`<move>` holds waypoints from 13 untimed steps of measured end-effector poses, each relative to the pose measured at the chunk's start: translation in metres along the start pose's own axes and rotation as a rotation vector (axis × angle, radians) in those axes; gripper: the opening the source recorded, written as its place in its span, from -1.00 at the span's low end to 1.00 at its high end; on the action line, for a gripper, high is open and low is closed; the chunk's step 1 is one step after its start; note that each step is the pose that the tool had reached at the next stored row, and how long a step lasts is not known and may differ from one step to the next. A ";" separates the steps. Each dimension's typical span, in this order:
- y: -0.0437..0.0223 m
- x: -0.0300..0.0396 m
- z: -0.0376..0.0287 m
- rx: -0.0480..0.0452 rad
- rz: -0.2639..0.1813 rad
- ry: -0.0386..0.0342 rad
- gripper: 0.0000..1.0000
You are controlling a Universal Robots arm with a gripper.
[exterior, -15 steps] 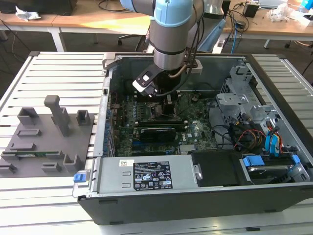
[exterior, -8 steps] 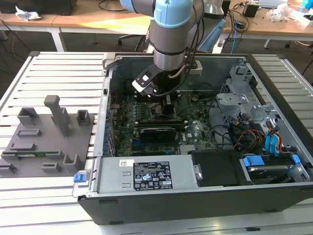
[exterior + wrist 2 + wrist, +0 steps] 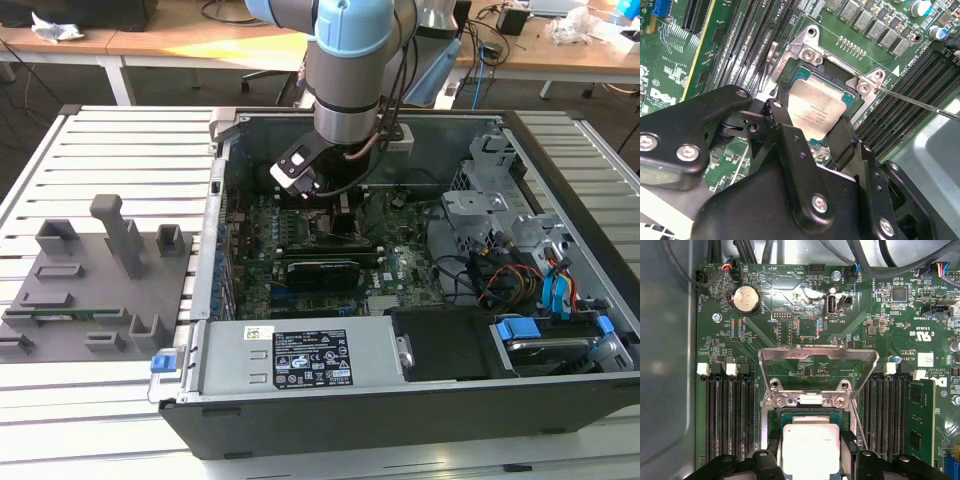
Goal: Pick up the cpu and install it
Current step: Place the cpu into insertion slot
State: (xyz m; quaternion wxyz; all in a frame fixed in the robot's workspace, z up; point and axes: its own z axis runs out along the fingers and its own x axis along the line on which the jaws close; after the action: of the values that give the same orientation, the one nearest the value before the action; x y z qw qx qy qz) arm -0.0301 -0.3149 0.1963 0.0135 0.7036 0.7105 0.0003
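Exterior view: the arm [image 3: 350, 70] covers the middle of the motherboard [image 3: 405, 265]. Second wrist view: the near edge of the cpu [image 3: 815, 107] shows between the fingers, but how the chip sits there cannot be judged. First wrist view: the cpu [image 3: 810, 445] is cut off by the picture's edge. Print on the cpu is too small to read.

Robotics laboratory or electronics workshop: a silver-and-blue jointed robot arm [image 3: 350, 80] is hanging over an open black desktop computer case [image 3: 400, 420], which is lying on a white slatted metal bench [image 3: 110, 150]. A grey moulded parts fixture [image 3: 90, 290] is sitting alongside, and cable-strewn light wooden desks [image 3: 200, 40] are standing behind.
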 end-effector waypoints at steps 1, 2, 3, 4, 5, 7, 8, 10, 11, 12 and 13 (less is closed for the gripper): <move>-0.0001 0.0000 0.0000 -0.0001 0.000 0.0000 0.09; -0.0001 0.0002 0.0000 -0.0002 0.000 -0.0002 0.09; -0.0002 0.0005 0.0000 -0.0001 0.000 -0.0003 0.09; -0.0002 0.0006 0.0000 0.0000 0.000 -0.0001 0.09; -0.0002 0.0006 0.0000 0.0000 0.000 0.0001 0.09; -0.0002 0.0006 0.0000 -0.0001 0.000 0.0002 0.09; -0.0002 0.0007 0.0001 -0.0001 0.000 0.0002 0.09; -0.0002 0.0007 0.0001 -0.0001 0.000 0.0003 0.09; -0.0002 0.0007 0.0001 -0.0004 0.000 0.0002 0.11; -0.0001 0.0008 0.0003 -0.0007 0.000 0.0011 0.11; -0.0001 0.0008 0.0003 -0.0005 0.000 0.0008 0.11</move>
State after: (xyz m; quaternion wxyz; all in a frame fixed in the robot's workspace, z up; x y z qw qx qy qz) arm -0.0302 -0.3141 0.1960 0.0134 0.7037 0.7104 0.0007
